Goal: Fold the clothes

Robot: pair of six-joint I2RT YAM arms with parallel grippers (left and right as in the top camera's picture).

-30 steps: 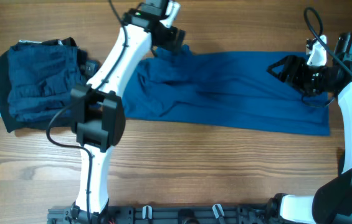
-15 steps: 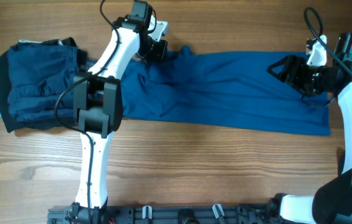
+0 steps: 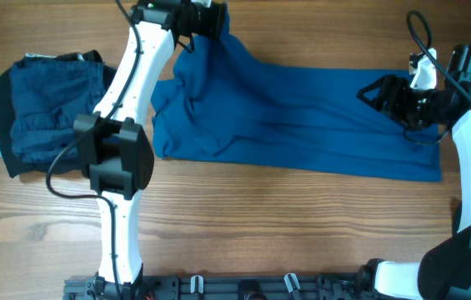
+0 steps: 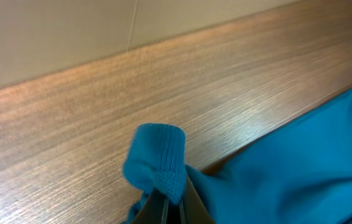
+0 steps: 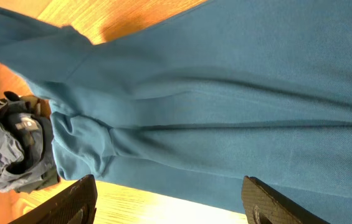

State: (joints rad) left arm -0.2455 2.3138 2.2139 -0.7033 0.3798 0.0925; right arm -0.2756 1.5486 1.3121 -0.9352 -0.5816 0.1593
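My pincer [image 4: 171, 208] is clamped on a ribbed fold [image 4: 158, 154] of the blue shirt [image 4: 300, 168], which bunches up just above my jaws and spreads off to the right over the wooden table [image 4: 70, 118], a pale wall [image 4: 51, 37] behind.
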